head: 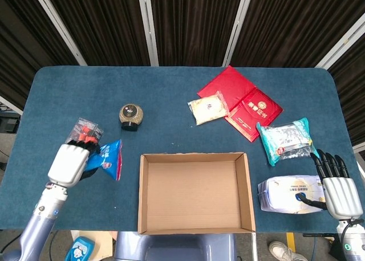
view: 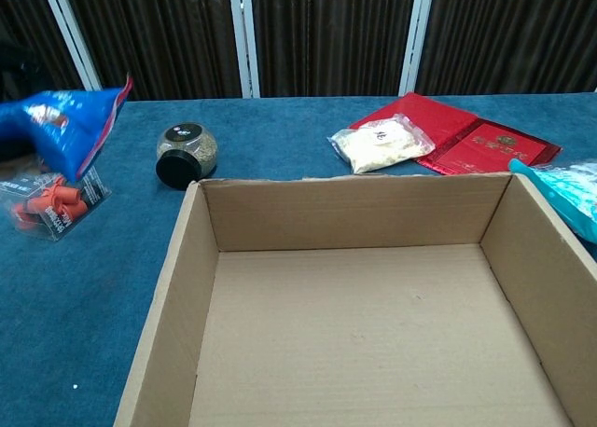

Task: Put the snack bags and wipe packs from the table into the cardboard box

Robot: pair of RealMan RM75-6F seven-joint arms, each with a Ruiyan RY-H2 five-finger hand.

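Note:
My left hand (head: 69, 163) grips a blue snack bag (head: 108, 157) and holds it in the air, left of the open cardboard box (head: 195, 192). In the chest view the blue snack bag (view: 67, 121) hangs blurred at the upper left. My right hand (head: 339, 190) hovers, fingers spread, above the right end of a white wipe pack (head: 288, 194) beside the box. A teal wipe pack (head: 285, 139) lies behind it. A pale snack bag (head: 207, 107) lies on red envelopes (head: 240, 101). The box (view: 354, 296) is empty.
A round jar with a black lid (head: 130, 117) stands behind the box's left corner. A clear case of red pieces (head: 84, 133) lies just behind my left hand. The table's front edge runs close under both hands.

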